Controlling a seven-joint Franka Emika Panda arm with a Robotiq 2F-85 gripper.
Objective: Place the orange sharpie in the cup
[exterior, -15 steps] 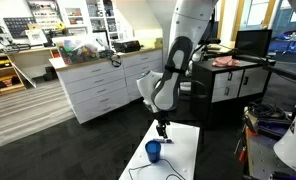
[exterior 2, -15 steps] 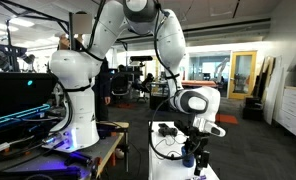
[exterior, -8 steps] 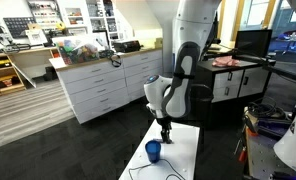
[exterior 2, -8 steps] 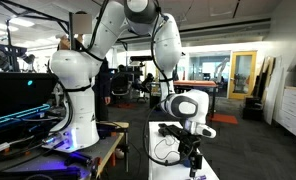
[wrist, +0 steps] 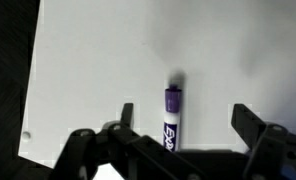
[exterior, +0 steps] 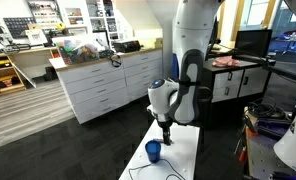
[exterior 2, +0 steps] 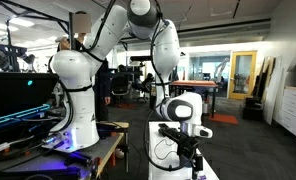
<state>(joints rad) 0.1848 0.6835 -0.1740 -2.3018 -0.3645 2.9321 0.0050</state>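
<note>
A small blue cup stands on the white table. My gripper hangs low over the table just beside the cup. In the wrist view the gripper is open, its fingers on either side of a marker that lies flat on the white table. The marker has a purple cap and a dark purple label with white print. No orange sharpie shows in any view. The gripper also shows in an exterior view, close above the table top.
A black cable trails over the table's near end. White cabinets stand behind, and a black cabinet is beside the arm. The table's left edge shows in the wrist view, with dark floor beyond.
The arm has folded down and the gripper has dropped closer to the table, next to the cup. The gripper stays open.
</note>
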